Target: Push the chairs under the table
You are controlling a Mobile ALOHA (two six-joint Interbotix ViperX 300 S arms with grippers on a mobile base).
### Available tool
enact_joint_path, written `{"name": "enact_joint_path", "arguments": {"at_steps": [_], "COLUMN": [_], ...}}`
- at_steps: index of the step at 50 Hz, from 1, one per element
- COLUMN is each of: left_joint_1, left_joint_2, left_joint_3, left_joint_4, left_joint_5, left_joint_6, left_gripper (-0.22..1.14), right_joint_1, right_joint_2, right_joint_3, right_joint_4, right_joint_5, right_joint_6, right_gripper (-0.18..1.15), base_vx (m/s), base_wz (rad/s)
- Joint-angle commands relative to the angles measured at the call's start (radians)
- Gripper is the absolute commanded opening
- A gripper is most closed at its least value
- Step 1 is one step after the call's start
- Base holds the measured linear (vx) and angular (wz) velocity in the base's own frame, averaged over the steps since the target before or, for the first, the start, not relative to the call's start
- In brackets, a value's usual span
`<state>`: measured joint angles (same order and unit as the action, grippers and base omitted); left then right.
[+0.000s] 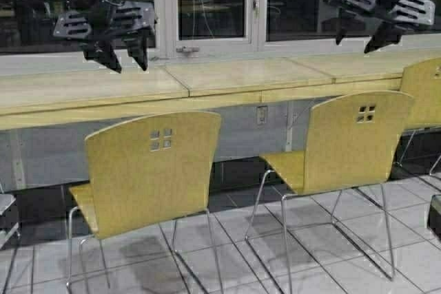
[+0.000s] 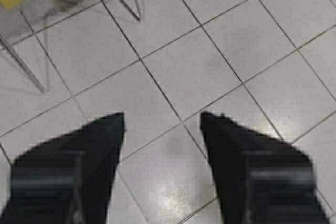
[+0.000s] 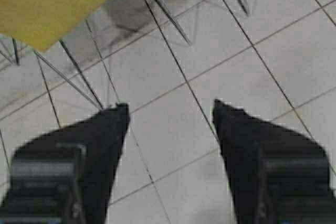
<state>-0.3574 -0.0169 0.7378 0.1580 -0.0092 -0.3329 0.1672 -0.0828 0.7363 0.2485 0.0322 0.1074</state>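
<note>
Three yellow-tan moulded plywood chairs on thin chrome legs, one to the left (image 1: 148, 173), one to the right (image 1: 344, 146) and one partly cut off at the right edge, stand on the pale tiled floor (image 2: 199, 66), pulled out from the long pale-wood tabletop (image 1: 227, 77) under a window. Both arms are raised, left gripper (image 1: 116, 51) and right gripper (image 1: 362, 39) each spread wide and holding nothing. A push high on a curved back could tip a chair, or its legs could catch in a tile joint and skew it.
</note>
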Motion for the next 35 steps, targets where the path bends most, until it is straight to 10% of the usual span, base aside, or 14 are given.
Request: {"name": "enact_joint_path", "arguments": {"at_steps": [1, 35], "left_joint_1": [0.000, 0.000], "left_joint_2": [-0.025, -0.057], "left_joint_3": [-0.025, -0.021], "left_joint_4": [-0.018, -0.025], "left_joint_5": [-0.006, -0.008], "left_joint_6": [-0.006, -0.014], "left_gripper": [0.84, 0.84], "right_joint_1": [0.000, 0.000], "right_joint_2": [-0.012, -0.029], "right_joint_3": [-0.026, 0.012], "right_joint_4": [0.002, -0.006], "right_joint_5": [-0.002, 0.000], "right_joint_6": [0.005, 0.000], "right_gripper": [0.86, 0.86], "base_vx": [0.20, 0.31], "base_wz": [0.03, 0.07]}}
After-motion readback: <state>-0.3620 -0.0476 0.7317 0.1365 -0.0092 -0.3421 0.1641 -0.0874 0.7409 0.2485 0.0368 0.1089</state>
